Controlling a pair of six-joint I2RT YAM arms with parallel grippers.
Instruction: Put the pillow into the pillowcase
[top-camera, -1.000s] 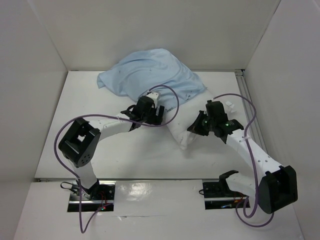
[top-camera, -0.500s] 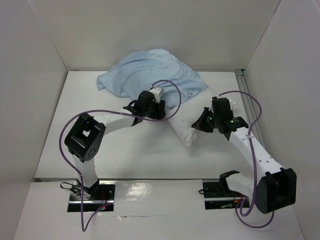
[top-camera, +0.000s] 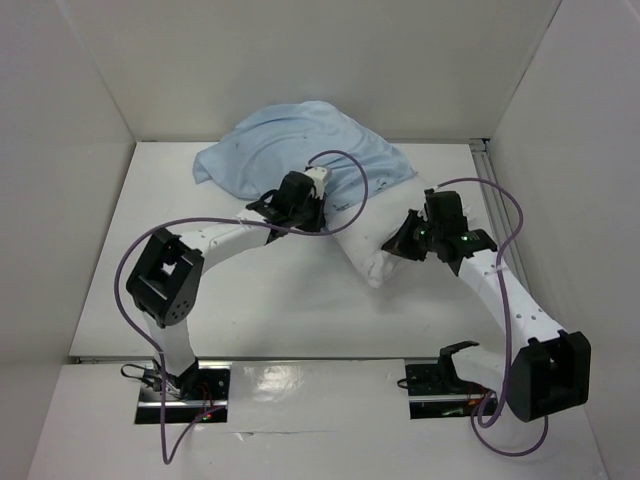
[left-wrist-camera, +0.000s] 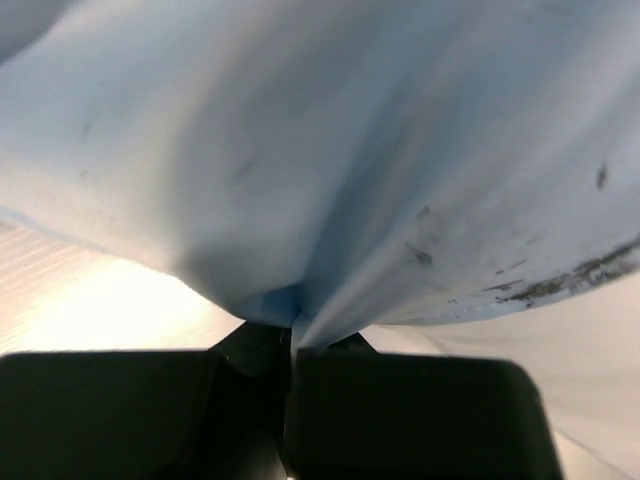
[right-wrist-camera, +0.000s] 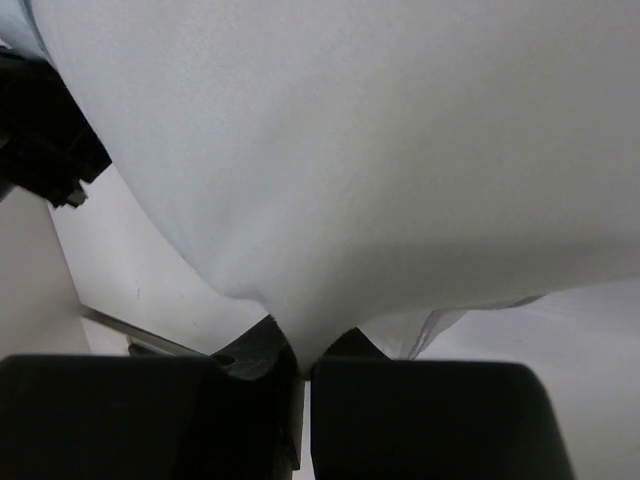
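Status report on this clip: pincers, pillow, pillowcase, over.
Left pincer shut on pillowcase edge. Right pincer shut on pillow corner. Pillow mostly under pillowcase. No obstruction seen.

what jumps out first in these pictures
A light blue pillowcase bulges at the back of the table, with the white pillow showing at its front right edge. The left gripper pinches the pillowcase's fabric, and the right gripper pinches the pillow.
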